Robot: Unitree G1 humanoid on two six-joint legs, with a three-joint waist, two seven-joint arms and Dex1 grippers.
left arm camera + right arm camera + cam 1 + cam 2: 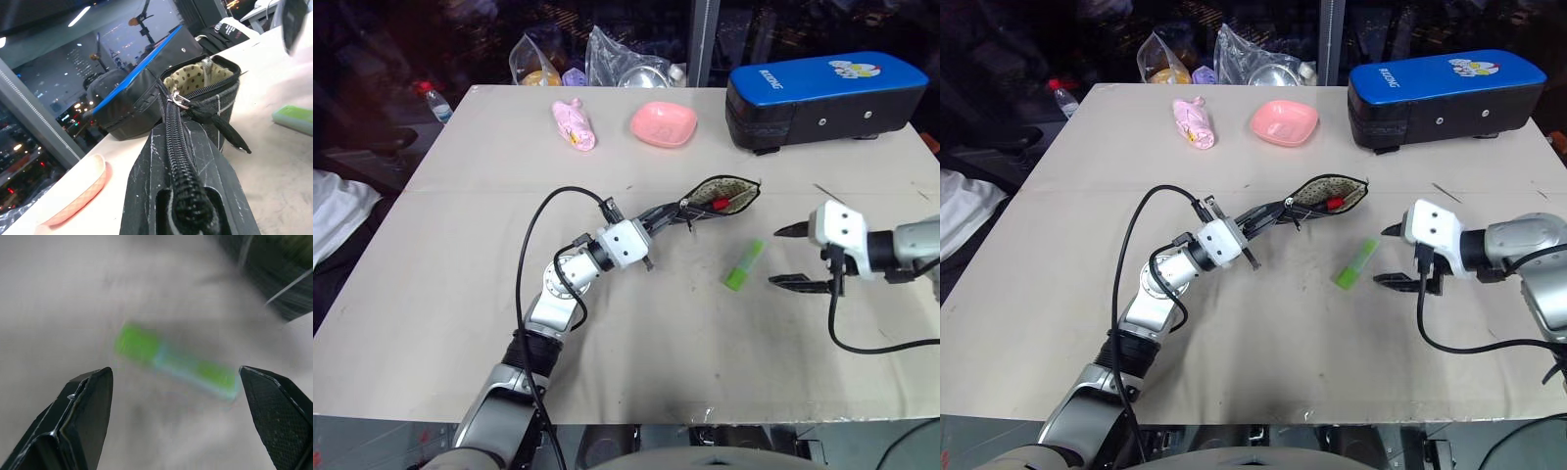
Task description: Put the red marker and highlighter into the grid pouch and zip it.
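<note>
Eye views: left gripper (690,209) pinches the pouch (724,195) by its zipper end, holding the mouth open above the bench (460,294); the marker (722,203) pokes from it. The highlighter (743,265) lies on the bench, just beside the spread right gripper (790,257). Left wrist: dotted lining, pull cord (220,128). Right wrist: highlighter between the open fingers (83,421), apparently lined up for pickup.

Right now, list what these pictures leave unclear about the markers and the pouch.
- Red marker: its red tip shows at the mouth of the grid pouch; its body is hidden inside.
- Highlighter: motion-blurred in the right wrist view, cap details unreadable.
- Grid pouch: white label not discernible; in the left wrist view the left gripper covers its near end.
</note>
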